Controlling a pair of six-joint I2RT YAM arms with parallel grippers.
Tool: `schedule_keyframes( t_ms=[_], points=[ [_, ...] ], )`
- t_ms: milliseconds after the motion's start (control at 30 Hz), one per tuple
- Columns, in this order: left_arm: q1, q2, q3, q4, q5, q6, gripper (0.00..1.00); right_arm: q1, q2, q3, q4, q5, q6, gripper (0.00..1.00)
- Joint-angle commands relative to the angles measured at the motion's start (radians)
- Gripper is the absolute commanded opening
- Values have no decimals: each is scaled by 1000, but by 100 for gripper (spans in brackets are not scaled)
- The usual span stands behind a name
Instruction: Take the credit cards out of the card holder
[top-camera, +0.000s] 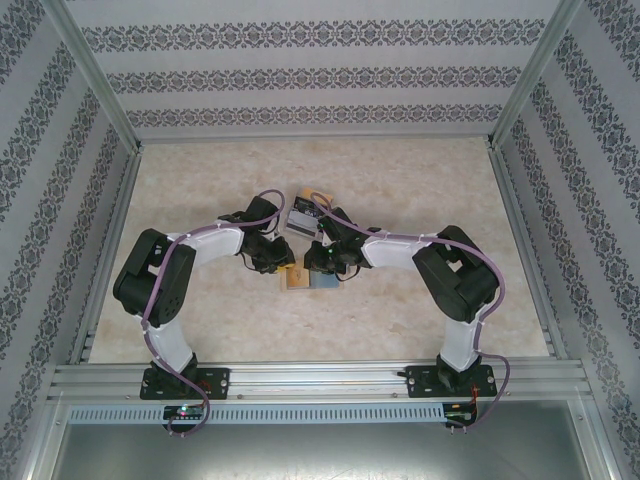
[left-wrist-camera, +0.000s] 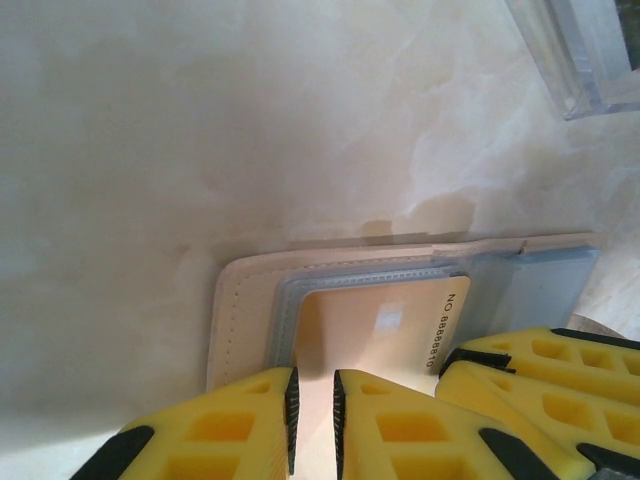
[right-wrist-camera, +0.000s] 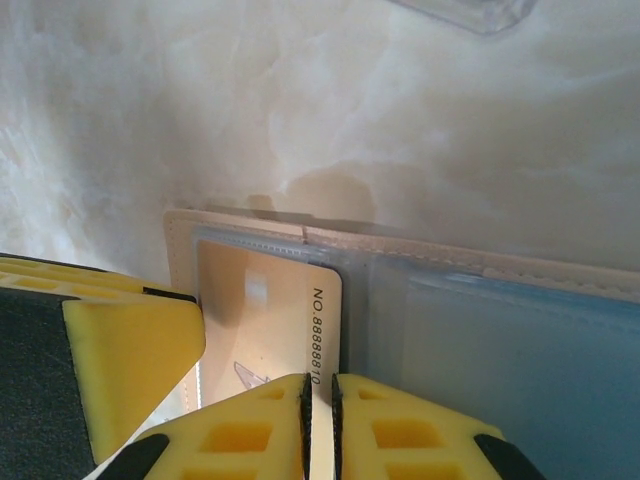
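Nearest the left wrist camera: left tool (left-wrist-camera: 313, 420), yellow fingers (left-wrist-camera: 400, 425) drawn almost together, a thin slit left between them. Slit sitting over one long edge of the tan card (left-wrist-camera: 390, 320); cannot tell whether anything is pinched there.

Nearest the right wrist camera: right tool (right-wrist-camera: 320, 430), fingers likewise nearly closed, a pale strip in the gap, lined up with the numbered edge of the tan card (right-wrist-camera: 270, 310) and apparently nipping it. Left tool's finger (right-wrist-camera: 130, 350) just beside, at the card's other side.

Under both: card holder (left-wrist-camera: 240, 300), lying open and flat on the bench (top-camera: 400, 180), beige stitched border, clear sleeves inside. Tan card partly in the nearer sleeve. Beside it, in the next sleeve, a grey-blue card (right-wrist-camera: 520, 350), fully seated.

From above: both arms folded inward, left tool (top-camera: 283, 268) and right tool (top-camera: 318, 262) meeting over the card holder (top-camera: 300, 283) at the middle of the bench.

Farther back: clear plastic case (top-camera: 305, 213), apart from the holder, resting on the bench.
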Motion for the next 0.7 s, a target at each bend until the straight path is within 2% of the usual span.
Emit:
schedule_keyframes(
  t_ms=[0,133,433,667],
  points=[
    [-12,-14,24,-34,-3,26,21,-11,20,10,14,-28,12,17],
    [-13,-41,42,-78,-39,62,22,-10,22,9,-4,0,10,19],
    [-13,-27,37,-100,-45,76,21,-7,31,12,-10,3,2,20],
    [-13,10,26,-65,-12,74,19,-6,27,5,10,-7,5,22]
  ],
)
